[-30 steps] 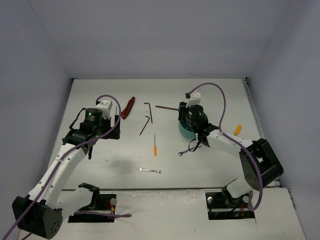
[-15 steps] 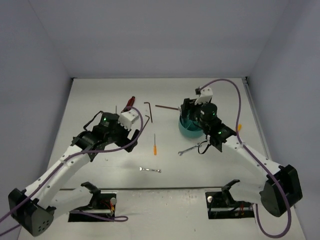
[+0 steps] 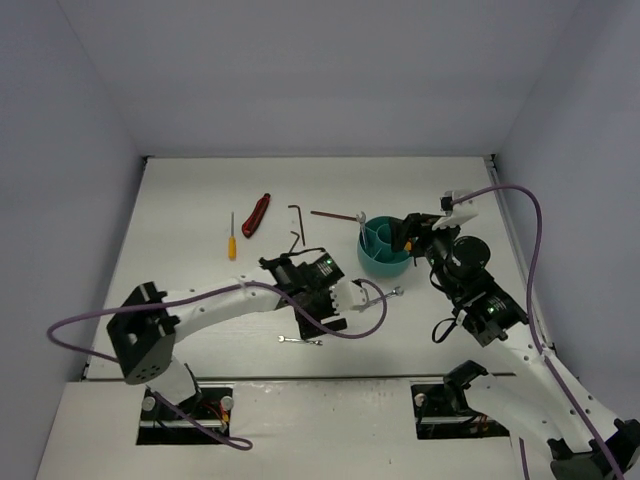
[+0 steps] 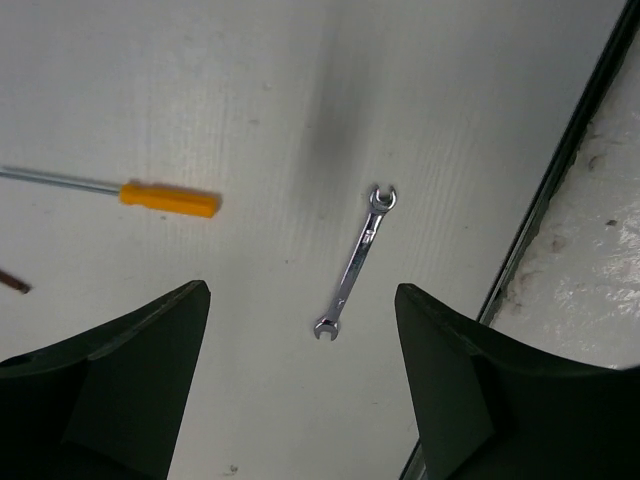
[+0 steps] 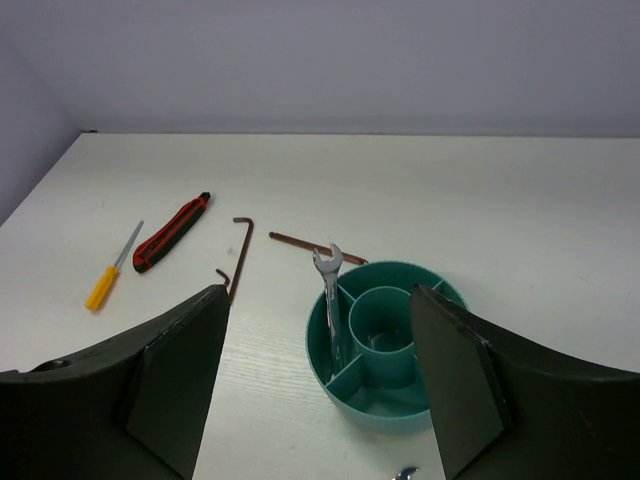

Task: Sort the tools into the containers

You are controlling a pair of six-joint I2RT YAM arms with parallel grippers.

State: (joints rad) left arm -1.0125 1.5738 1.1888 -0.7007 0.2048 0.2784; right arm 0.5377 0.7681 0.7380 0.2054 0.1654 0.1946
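Beneath the left gripper (image 4: 302,290), jaws apart, lies a wrench (image 4: 355,262): picking it looks next, needing a straight descent. The right gripper (image 5: 318,292) gapes empty

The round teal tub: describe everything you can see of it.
The round teal plastic tub looks smooth and glossy and stands upright on the white table. A round central cup and divider walls split it into compartments. A silver open-ended wrench stands nearly upright in one outer compartment, its head above the rim. The cup and the near compartment look empty.
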